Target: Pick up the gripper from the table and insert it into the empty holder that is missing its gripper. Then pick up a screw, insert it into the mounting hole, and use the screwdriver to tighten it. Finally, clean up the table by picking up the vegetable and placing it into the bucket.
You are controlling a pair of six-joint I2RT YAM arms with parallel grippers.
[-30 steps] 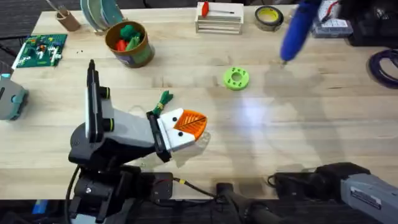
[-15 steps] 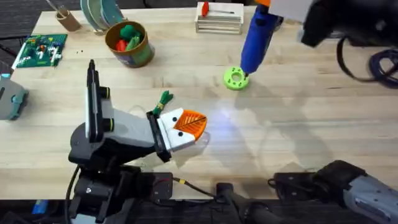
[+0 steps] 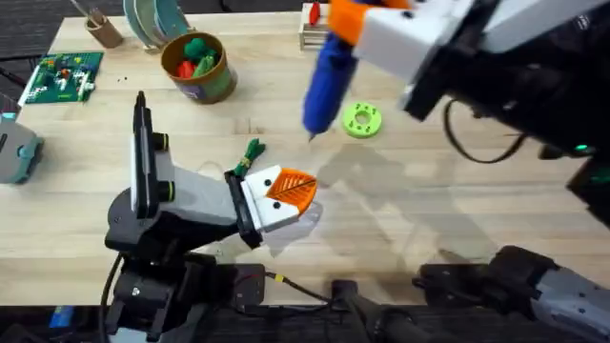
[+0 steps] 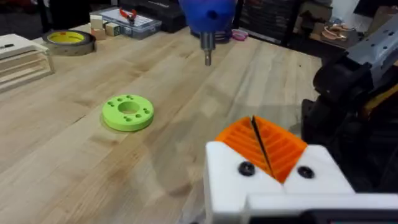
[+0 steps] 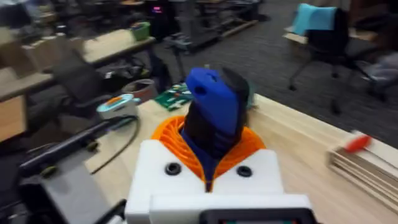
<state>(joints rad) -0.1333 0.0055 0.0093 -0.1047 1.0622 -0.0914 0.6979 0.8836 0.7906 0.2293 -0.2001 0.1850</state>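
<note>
My right gripper (image 3: 341, 27) is shut on the blue screwdriver (image 3: 324, 81), which hangs tip-down above the table, left of the green disc (image 3: 361, 121). In the right wrist view the screwdriver (image 5: 212, 115) sits between the orange pads (image 5: 171, 134). My left gripper (image 3: 303, 193) rests low near the table's front, shut, with both orange ribbed wedges (image 4: 261, 144) seated in its white holders (image 4: 230, 180) and pressed together. A dark round spot (image 4: 246, 168) marks each white base; whether screw or hole I cannot tell. The vegetable (image 3: 251, 152) lies just behind the left gripper. The bucket (image 3: 197, 67) stands at the far left.
A white slatted rack (image 3: 334, 33) with a red-handled tool stands at the back, partly behind the right arm. A yellow tape roll (image 4: 68, 40) lies near it. A green circuit board (image 3: 62, 76) lies at the far left edge. The bucket holds red and green toys.
The right arm has carried the screwdriver from the far right leftward and forward, past the green disc, toward the left gripper. The left arm has not moved.
</note>
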